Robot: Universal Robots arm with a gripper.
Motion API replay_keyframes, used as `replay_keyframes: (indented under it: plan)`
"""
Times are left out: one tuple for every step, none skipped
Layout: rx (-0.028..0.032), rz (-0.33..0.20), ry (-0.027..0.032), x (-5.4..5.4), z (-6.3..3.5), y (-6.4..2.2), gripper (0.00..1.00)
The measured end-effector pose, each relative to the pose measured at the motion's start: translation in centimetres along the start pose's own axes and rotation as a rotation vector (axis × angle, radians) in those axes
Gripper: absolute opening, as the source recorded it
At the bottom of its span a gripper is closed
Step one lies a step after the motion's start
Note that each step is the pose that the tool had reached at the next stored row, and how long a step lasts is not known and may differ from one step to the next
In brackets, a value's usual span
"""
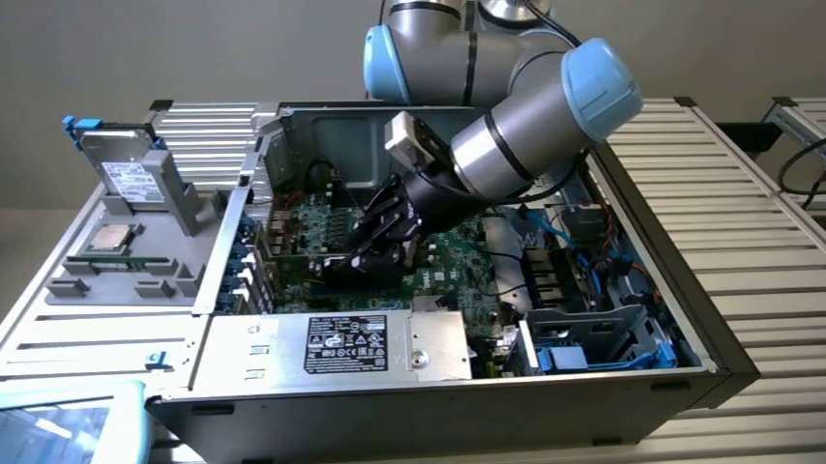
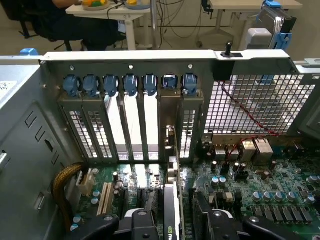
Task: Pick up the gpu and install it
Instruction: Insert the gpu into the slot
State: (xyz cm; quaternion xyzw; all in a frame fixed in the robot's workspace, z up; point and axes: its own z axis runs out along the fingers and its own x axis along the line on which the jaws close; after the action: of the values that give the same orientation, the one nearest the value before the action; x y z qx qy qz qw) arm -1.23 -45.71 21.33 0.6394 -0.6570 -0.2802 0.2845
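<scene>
Centrally, the gripper (image 1: 371, 253) hangs inside the open computer case (image 1: 427, 416), low over the green motherboard (image 2: 280, 200). Its fingers (image 2: 137, 222) stand apart, one on either side of the gpu (image 2: 171, 207). The gpu stands upright on edge in a motherboard slot, its silver bracket meeting the rear slot panel (image 2: 95, 130) beneath the blue clips (image 2: 130, 84)

white desks (image 2: 125, 14), pale floor (image 2: 185, 37), grey wall (image 1: 155, 48)

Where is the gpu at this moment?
In the wrist view the gpu stands on edge on the motherboard, between the open fingers, its bracket against the rear slot panel.
</scene>
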Motion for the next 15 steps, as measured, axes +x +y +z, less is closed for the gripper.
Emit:
replay_keyframes:
  plan:
    - [0.0000,0.000,0.0009,0.0,-0.28,0.30,0.42]
    - [0.0000,0.001,0.0018,-0.1,-0.58,0.63,0.42]
    - [0.0001,0.001,0.0032,-0.1,-0.88,0.95,0.42]
    - [0.0001,0.002,0.0055,-0.2,-1.19,1.29,0.42]
    - [0.0002,0.002,0.0081,-0.2,-1.49,1.61,0.42]
    - [0.0003,0.002,0.0112,-0.3,-1.75,1.89,0.42]
    - [0.0004,0.001,0.0140,-0.3,-1.95,2.10,0.42]
    - [0.0008,0.000,0.0168,-0.3,-2.07,2.23,0.42]
    - [0.0025,-0.001,0.0199,-0.4,-2.11,2.29,0.42]
    - [0.0067,-0.003,0.0236,-0.4,-2.14,2.33,0.42]
    - [0.0154,-0.007,0.0279,-0.4,-2.14,2.33,0.42]
    - [0.0244,-0.010,0.0313,-0.5,-2.15,2.32,0.42]
    - [0.0350,-0.014,0.0353,-0.5,-2.15,2.33,0.42]
    - [0.0443,-0.017,0.0392,-0.6,-2.14,2.33,0.42]
    - [0.0512,-0.019,0.0434,-0.7,-2.14,2.33,0.40]
